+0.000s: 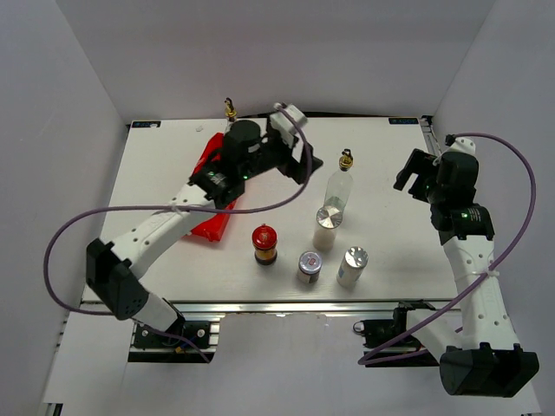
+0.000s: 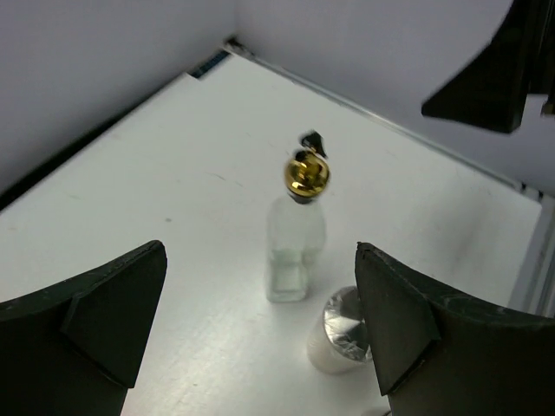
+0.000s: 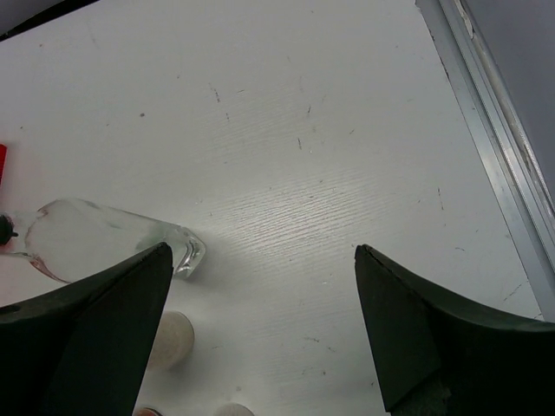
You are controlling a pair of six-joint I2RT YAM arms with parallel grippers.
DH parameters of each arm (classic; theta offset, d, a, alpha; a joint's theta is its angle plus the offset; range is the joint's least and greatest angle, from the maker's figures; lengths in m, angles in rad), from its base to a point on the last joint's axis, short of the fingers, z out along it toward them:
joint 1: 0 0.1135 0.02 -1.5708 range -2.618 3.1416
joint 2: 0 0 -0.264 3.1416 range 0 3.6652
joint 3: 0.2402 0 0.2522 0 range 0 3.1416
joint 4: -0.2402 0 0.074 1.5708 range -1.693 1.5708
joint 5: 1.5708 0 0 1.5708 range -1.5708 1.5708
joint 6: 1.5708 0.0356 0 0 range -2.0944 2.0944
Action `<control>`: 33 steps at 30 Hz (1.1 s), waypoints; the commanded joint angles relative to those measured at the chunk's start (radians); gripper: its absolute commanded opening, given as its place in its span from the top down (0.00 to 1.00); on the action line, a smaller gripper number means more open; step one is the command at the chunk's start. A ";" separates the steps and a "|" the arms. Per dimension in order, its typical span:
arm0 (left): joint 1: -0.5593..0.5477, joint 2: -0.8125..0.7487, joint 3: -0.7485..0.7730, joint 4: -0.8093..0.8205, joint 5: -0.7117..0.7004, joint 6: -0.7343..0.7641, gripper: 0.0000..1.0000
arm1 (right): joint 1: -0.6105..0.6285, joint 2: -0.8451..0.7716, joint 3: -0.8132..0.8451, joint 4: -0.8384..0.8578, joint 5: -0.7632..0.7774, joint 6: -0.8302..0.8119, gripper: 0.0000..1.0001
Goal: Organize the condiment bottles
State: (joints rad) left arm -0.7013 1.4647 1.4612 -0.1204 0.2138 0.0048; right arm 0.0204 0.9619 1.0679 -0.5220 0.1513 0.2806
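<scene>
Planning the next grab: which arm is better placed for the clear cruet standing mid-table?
Likely left. The left gripper is open, and the cruet stands just ahead, nearly centred in its gap. The right gripper, also open, has it only at its view's left edge.

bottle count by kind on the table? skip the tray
Cruets: 1 (centre cruet)
Shakers: 2 (far shaker, near shaker)
Jars: 2 (red-lidded jar, silver-lidded jar)
Total: 5
</scene>
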 commanded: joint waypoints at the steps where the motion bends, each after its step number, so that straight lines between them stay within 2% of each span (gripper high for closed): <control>1: -0.053 0.058 -0.010 0.057 0.055 0.021 0.02 | -0.007 -0.025 0.021 0.026 -0.038 0.000 0.11; 7: -0.112 0.184 0.007 0.180 0.041 0.006 0.02 | -0.008 -0.043 0.009 0.034 -0.041 -0.003 0.11; 14: -0.145 0.363 0.131 0.176 -0.060 0.006 0.02 | -0.008 -0.078 0.000 0.050 -0.048 0.003 0.10; 24: -0.176 0.503 0.218 0.241 -0.192 -0.023 0.02 | -0.008 -0.130 -0.031 0.086 -0.059 0.003 0.11; 27: -0.184 0.520 0.228 0.246 -0.191 -0.023 0.12 | -0.008 -0.134 -0.043 0.094 -0.056 0.005 0.11; 28: -0.185 0.520 0.229 0.240 -0.189 -0.020 0.22 | -0.008 -0.132 -0.043 0.094 -0.058 0.005 0.10; 30: -0.193 0.520 0.228 0.237 -0.195 -0.011 0.33 | -0.008 -0.129 -0.043 0.093 -0.058 0.005 0.10; 31: -0.193 0.519 0.228 0.234 -0.197 -0.008 0.42 | -0.008 -0.129 -0.045 0.091 -0.058 0.003 0.11; 33: -0.195 0.513 0.234 0.234 -0.197 -0.008 0.51 | -0.008 -0.130 -0.045 0.094 -0.050 0.003 0.11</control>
State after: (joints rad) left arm -0.8864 2.0087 1.6497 0.0910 0.0319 -0.0048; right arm 0.0189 0.8387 1.0256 -0.4694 0.1013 0.2810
